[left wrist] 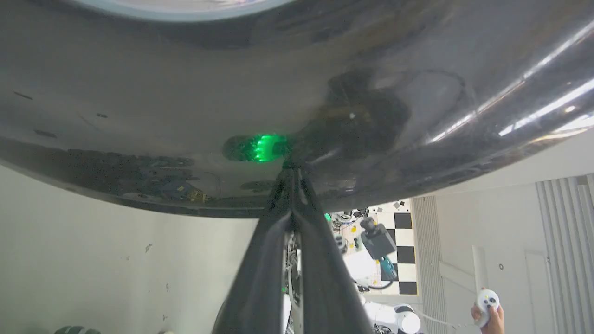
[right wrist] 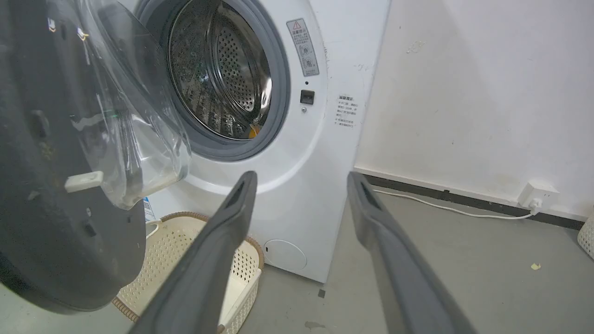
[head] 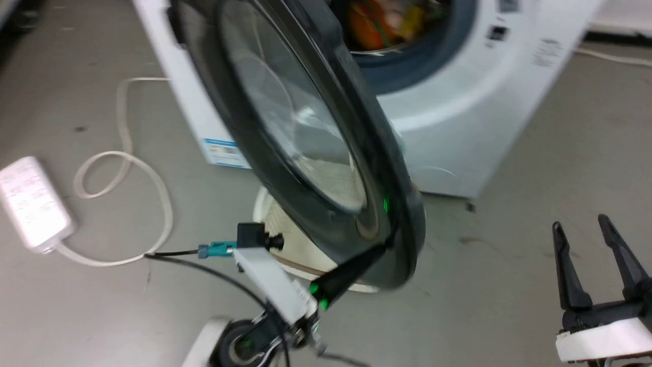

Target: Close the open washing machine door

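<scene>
A white front-loading washing machine (head: 458,127) is seen across the upper right of the head view. Its steel drum (right wrist: 218,79) is ringed by a grey rubber seal (right wrist: 278,93) and coloured laundry (head: 377,23) is held inside. The large round glossy black washing machine door (head: 305,153) with a bulging clear glass centre is found open, swung well out from the opening. It runs from the top centre of the head view down to the lower centre. In the right wrist view it is placed at the left edge, glass bowl turned towards the drum. A cream perforated plastic laundry basket (right wrist: 185,250) is set on the grey floor (head: 509,280) below the door, just beside the machine's front. A white power strip (head: 33,204) with a looped pale cable (head: 127,168) is laid on the floor at the left. The left hand (head: 384,246) is shown with its two dark fingers pressed together around nothing, tips touching the door's black rim near its lower edge (a green glow is mirrored in the gloss there). The right hand (head: 580,221) is held spread and empty at the lower right, well apart from the door. A person's hand (left wrist: 487,315) gripping a small white controller (left wrist: 486,300) is caught at the lower right of the left wrist view.
</scene>
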